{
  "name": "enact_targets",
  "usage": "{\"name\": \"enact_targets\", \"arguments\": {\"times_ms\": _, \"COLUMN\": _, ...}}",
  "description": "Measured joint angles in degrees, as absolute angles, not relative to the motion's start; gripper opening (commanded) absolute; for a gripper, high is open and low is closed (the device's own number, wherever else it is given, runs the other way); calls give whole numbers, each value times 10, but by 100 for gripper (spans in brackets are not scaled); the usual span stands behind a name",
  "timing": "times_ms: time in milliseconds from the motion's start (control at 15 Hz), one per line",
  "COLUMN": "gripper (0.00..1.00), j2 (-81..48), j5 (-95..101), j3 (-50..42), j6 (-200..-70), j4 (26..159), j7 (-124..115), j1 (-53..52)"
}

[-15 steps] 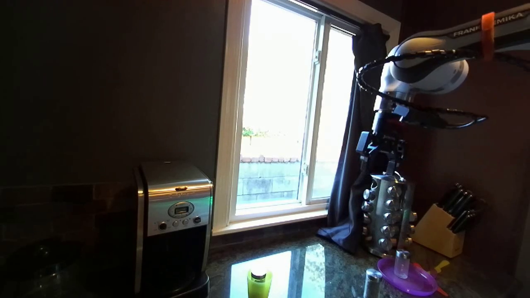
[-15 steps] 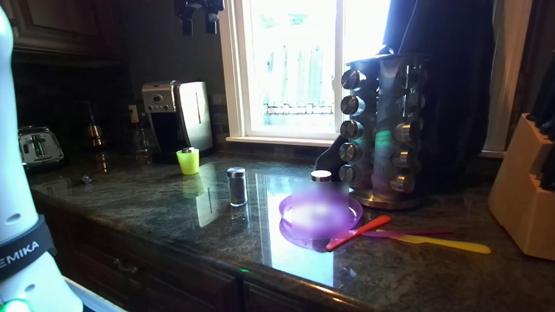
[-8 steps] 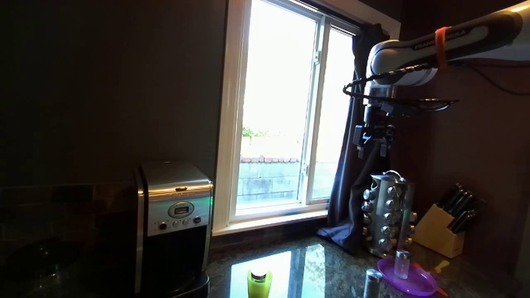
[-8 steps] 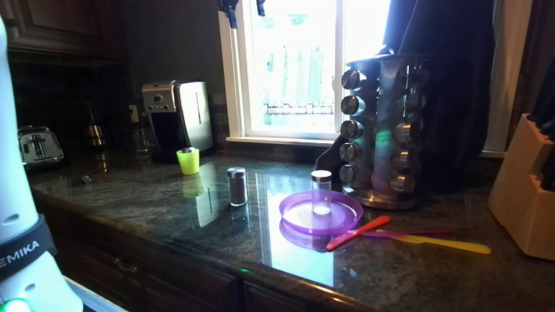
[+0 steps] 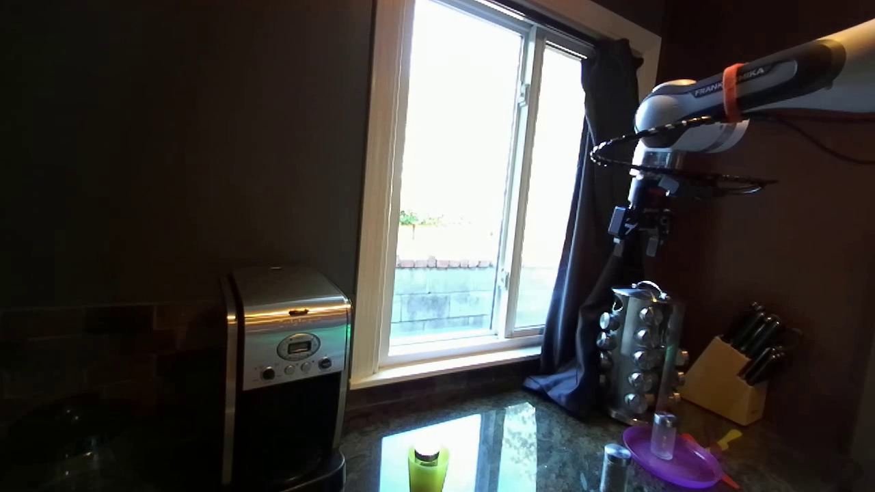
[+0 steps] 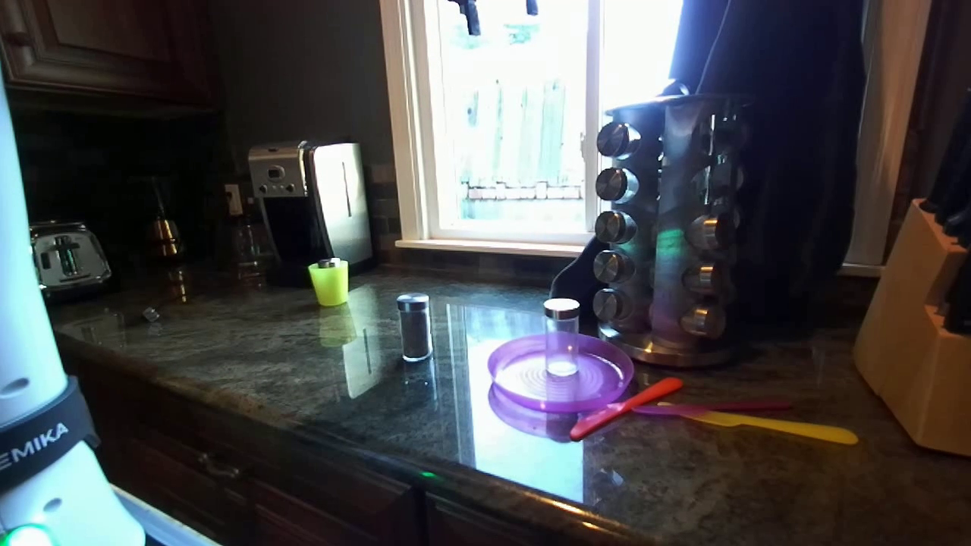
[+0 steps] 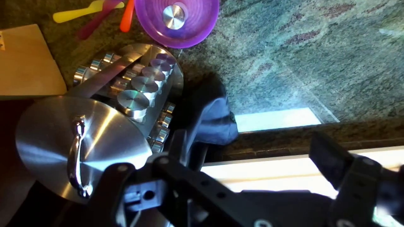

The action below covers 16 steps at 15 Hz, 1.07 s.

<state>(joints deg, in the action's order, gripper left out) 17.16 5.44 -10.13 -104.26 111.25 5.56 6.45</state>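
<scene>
My gripper [image 5: 636, 247] hangs high in the air above the spice rack [image 5: 636, 355] and stands open, with nothing between its fingers. Only its fingertips show at the top edge of an exterior view, against the window. In the wrist view the rack's round steel lid [image 7: 53, 132] with its chrome handle lies left of the jaws. A purple plate [image 6: 523, 393] rests on the counter, and a clear jar [image 6: 561, 345] with a silver lid stands upright on it. To the plate's left stands a dark-filled jar [image 6: 416, 330]. Farther off, a green cup [image 6: 328, 285] has a silver-lidded thing inside.
Red [image 6: 630, 409] and yellow [image 6: 781, 426] plastic knives and a dark pink one lie beside the plate. A knife block [image 5: 728, 383] stands near the rack. The coffee maker [image 5: 294, 342], window and dark curtain [image 5: 574, 342] line the back.
The gripper has risen from near the rack's top in an exterior view. In another exterior picture it has slid right across the window. Its jaws stay open; the counter objects have not moved.
</scene>
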Motion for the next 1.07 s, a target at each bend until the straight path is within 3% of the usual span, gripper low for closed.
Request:
{"name": "enact_targets", "arguments": {"times_ms": 467, "gripper": 100, "j2": 160, "j5": 53, "j3": -102, "j6": -1043, "j4": 1093, "j7": 56, "j1": 67}}
{"name": "enact_targets", "arguments": {"times_ms": 1067, "gripper": 100, "j2": 36, "j5": -22, "j3": -171, "j6": -1052, "j4": 975, "j7": 147, "j1": 109}}
